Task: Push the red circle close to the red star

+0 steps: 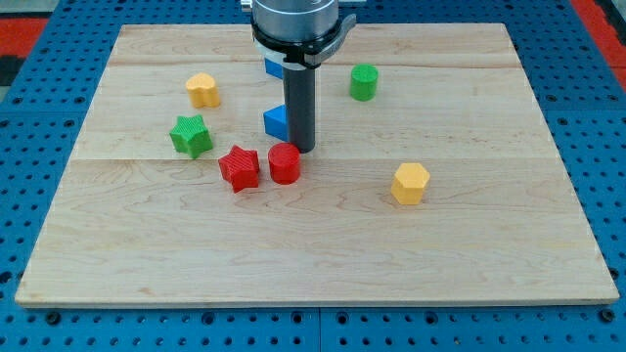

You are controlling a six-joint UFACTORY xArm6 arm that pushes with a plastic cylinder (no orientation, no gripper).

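The desk (323,225) is a pale wooden board, and it sits on a blue floor full of little holes. My tip (302,150) comes down from the big grey arm at the view's top and touches the board near the middle.

The end effector is only a straight dark rod. It has nothing that opens or shuts, and it holds nothing. It can only push.

The red circle (285,163) sits just below my tip and a little toward the view's left, so close that I cannot tell if they touch. The red star (240,168) is farther out the same way, to the left of my tip and a bit lower. The circle is between my tip and the star, and the circle and star look almost touching (maybe only a thin gap).

So the one thing that matters is the line: tip, then circle, then star. I think the job is nearly done. A tiny push to the left might close the gap, but a hard push could knock the star away.

A blue block (276,122) sits right beside the rod on its left. I cannot make out its shape.
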